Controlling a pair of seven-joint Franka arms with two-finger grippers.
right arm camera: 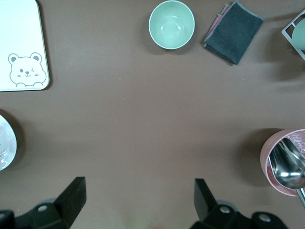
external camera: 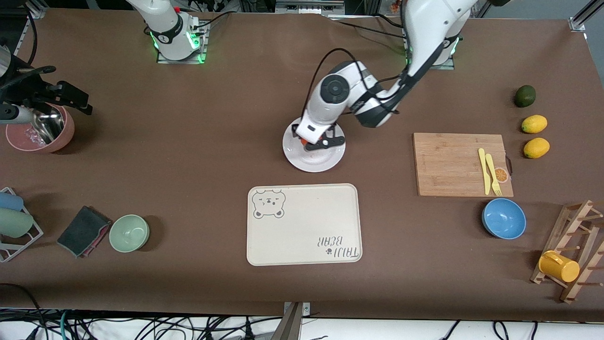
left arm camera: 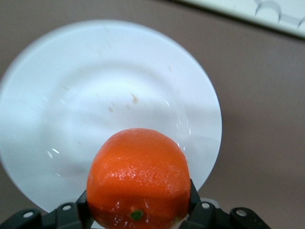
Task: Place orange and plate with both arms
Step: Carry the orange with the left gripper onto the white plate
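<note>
The orange (external camera: 304, 138) is held between the fingers of my left gripper (external camera: 315, 140), which is shut on it low over the white plate (external camera: 325, 158) in the middle of the table. In the left wrist view the orange (left arm camera: 138, 179) fills the gap between the black fingers (left arm camera: 196, 205), over the plate (left arm camera: 95, 86) near its rim. I cannot tell whether the orange touches the plate. My right gripper (right arm camera: 140, 191) is open and empty, high over bare table between the plate (right arm camera: 5, 143) and a pink bowl (right arm camera: 286, 167).
A cream bear-print tray (external camera: 302, 224) lies nearer the front camera than the plate. A cutting board (external camera: 453, 163) with yellow cutlery, two lemons (external camera: 534, 124), an avocado, a blue bowl (external camera: 503, 218) and a mug rack are at the left arm's end. A green bowl (external camera: 129, 233), a cloth and the pink bowl (external camera: 40, 130) are at the right arm's end.
</note>
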